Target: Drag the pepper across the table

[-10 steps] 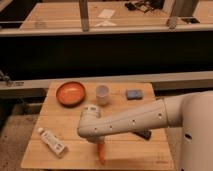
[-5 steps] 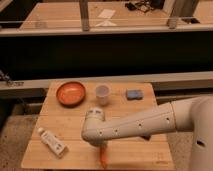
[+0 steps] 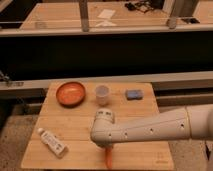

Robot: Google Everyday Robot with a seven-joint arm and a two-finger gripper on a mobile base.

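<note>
My arm has shifted slightly right, and the pepper [image 3: 109, 159] has slid with it near the table's [image 3: 145, 107] front edge. My gripper [image 3: 106, 148] sits right over it, but I cannot tell its hold. I judge the drag stopped.

table [image 3: 75, 120] | 5 items: bowl [image 3: 70, 93], cup [image 3: 102, 93], blue sponge (maybe) [image 3: 133, 94], bottle [image 3: 51, 142], pepper [image 3: 109, 159] | gripper [image 3: 106, 148] at pepper

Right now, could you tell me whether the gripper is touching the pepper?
Cannot tell. In the camera view the gripper sits under the arm, just above the pepper; the arm hides their meeting point.
</note>
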